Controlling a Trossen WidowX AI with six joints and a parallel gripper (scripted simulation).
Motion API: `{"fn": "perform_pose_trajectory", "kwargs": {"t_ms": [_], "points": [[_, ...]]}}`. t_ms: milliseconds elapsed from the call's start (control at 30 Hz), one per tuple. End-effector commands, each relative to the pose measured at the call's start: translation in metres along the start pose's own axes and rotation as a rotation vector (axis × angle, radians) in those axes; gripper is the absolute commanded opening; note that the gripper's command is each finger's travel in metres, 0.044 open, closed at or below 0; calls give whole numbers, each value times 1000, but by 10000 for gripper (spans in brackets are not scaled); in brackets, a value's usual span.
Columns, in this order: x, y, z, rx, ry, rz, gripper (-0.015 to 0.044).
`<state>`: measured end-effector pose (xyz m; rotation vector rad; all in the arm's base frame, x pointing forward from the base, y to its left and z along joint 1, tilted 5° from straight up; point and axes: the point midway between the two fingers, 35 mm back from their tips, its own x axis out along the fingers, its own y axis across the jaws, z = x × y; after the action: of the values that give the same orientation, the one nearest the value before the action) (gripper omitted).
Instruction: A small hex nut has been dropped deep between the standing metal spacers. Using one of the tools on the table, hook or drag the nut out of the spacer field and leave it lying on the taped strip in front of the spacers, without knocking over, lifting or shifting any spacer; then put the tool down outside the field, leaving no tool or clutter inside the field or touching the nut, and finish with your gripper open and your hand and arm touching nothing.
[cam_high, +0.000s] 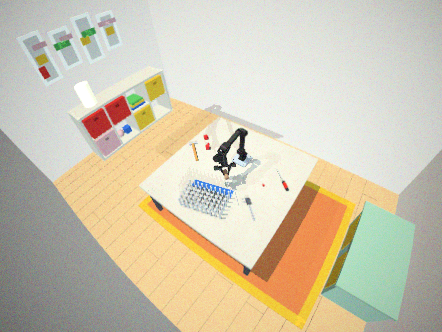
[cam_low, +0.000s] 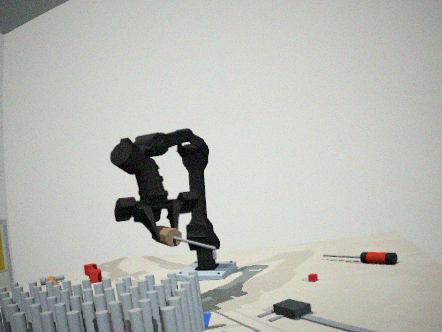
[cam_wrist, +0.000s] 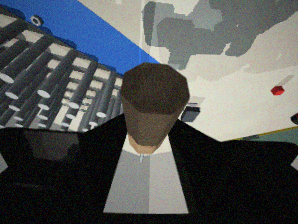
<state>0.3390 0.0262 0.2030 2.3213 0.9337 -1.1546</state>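
Hiding the hook tool's (cam_low: 172, 236) tip, gripper (cam_low: 159, 231) clamped

A: Where's the spacer field (cam_high: 207, 200)?
B: On the worktop (cam_high: 280, 220), near the left edge. Taped strip (cam_high: 215, 187) runs along its inner side.
A: The nut (cam_wrist: 35, 20)?
B: On the strip, just beside the spacers.
A: Arm?
B: Base (cam_high: 242, 161) near the worktop's back edge. Gripper (cam_low: 161, 231) holds the hook tool (cam_low: 180, 240) in the air between base and field.
A: Other tools?
B: Hammer (cam_high: 195, 150) by the back-left corner, screwdriver (cam_high: 282, 181) toward the right edge, scraper (cam_high: 249, 206) right of the field.
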Motion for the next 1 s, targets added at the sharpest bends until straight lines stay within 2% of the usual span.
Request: {"fn": "perform_pose_trajectory", "kwargs": {"t_ms": [0, 967], "points": [[9, -13, -23, -50, 11, -23, 0], [53, -151, -125, -333, 63, -220, 0]]}}
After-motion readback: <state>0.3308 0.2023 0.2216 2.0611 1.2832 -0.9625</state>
